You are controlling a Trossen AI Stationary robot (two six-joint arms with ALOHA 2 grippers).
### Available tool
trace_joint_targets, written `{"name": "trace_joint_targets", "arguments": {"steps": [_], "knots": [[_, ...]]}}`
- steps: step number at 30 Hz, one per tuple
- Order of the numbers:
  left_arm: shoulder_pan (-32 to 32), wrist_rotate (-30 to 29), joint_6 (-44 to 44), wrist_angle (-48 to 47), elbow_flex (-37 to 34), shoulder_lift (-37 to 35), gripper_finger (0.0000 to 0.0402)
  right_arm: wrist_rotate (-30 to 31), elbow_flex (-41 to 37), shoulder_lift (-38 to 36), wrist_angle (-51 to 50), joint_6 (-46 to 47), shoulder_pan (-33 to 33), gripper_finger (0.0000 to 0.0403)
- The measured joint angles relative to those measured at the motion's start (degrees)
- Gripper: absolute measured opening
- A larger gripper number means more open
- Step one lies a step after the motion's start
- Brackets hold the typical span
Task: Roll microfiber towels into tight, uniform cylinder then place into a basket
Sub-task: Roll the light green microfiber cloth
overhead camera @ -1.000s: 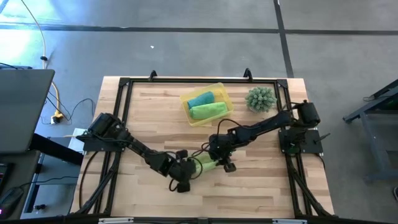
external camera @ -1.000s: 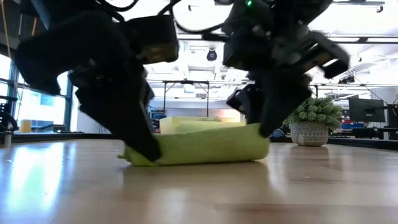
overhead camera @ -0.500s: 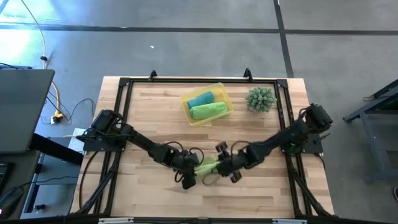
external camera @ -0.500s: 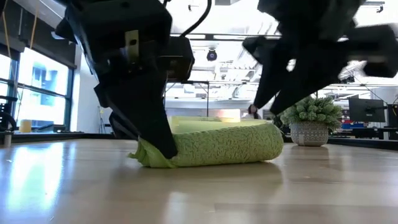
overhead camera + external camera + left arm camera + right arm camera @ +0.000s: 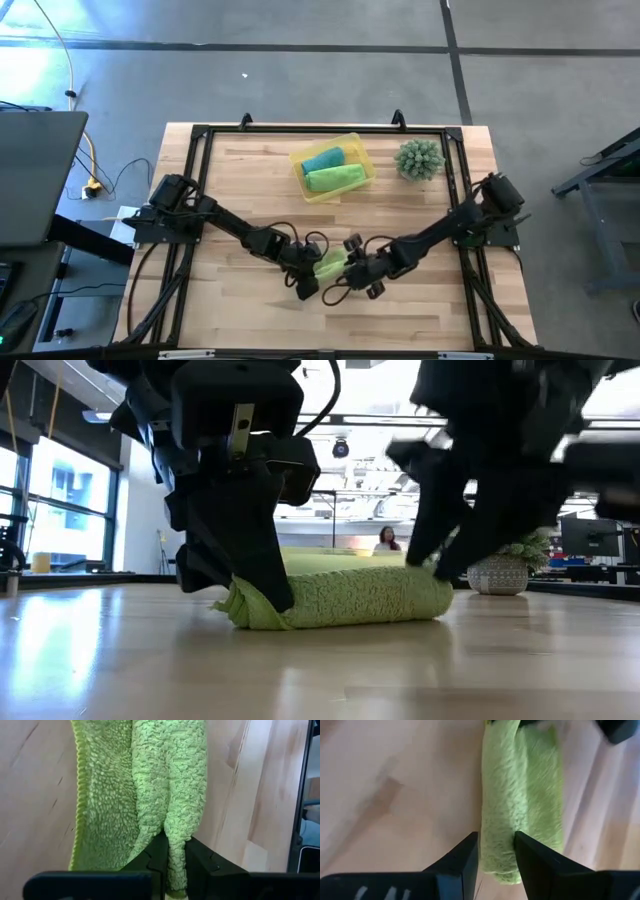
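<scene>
A lime-green microfiber towel point(image 5: 330, 264) lies on the wooden table as a loose roll, near the front middle. My left gripper point(image 5: 307, 284) is shut on its left end, and my right gripper point(image 5: 352, 276) is part open around its right end. In the low view the roll point(image 5: 350, 595) rests on its long side between the left gripper point(image 5: 250, 582) and the right gripper point(image 5: 440, 565). The yellow basket point(image 5: 362, 152) stands at the far middle and holds a teal roll point(image 5: 322, 159) and a lime-green roll point(image 5: 336, 178). My left gripper pinches a raised fold of the towel point(image 5: 175, 837) between its two fingers at the roll's left end. The fingers slant down from the table's left. The roll stays on the table. My right gripper has part of the roll's right end point(image 5: 497, 837) between its two fingers, which lie along the roll. One finger point(image 5: 466, 856) stands at the roll's edge and the other point(image 5: 530, 856) on its top. The fingers slant down from the right, and the roll rests on the table.
A spiky green plant in a pot point(image 5: 419, 159) stands at the far right, also seen in the low view point(image 5: 505, 560). A black frame point(image 5: 200, 135) runs round the tabletop. Bare wood lies in front of the roll and to both sides.
My right gripper has swung from the towel's far side toward the near edge, round to its right end, turning as it went. My left gripper has shifted a little to the right and rolled its wrist. The towel has turned from a flattened fold into a rounder roll.
</scene>
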Motion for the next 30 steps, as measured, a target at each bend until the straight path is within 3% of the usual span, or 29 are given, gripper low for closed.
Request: {"name": "trace_joint_targets", "arguments": {"steps": [4, 11, 16, 21, 25, 30], "knots": [[0.00, -0.14, -0.42, 0.04, 0.00, 0.00, 0.0032, 0.60, 0.00, 3.11, 0.33, 0.00, 0.03, 0.0119], [0.00, 0.31, -0.39, 1.23, -0.07, 0.14, 0.0033, 7.28, 0.04, 4.77, 0.55, -0.63, -0.22, 0.0119], [0.08, 2.07, 0.35, 1.37, -0.07, 0.20, 0.0043, 6.79, 0.05, 4.90, 0.78, -0.52, -1.33, 0.0119], [0.17, 4.93, 3.54, 1.12, -0.07, -0.57, 0.0065, 2.28, 0.20, 5.87, 1.80, -0.57, -3.20, 0.0117], [0.04, 5.32, 9.68, -2.21, -0.33, -3.38, 0.0075, 0.88, 0.34, 7.25, 2.76, -1.07, -4.18, 0.0091], [-0.51, 2.88, 13.59, -12.29, -0.36, -9.64, 0.0076, -2.25, 0.33, 7.40, 2.52, -1.03, -5.00, 0.0027]]}}
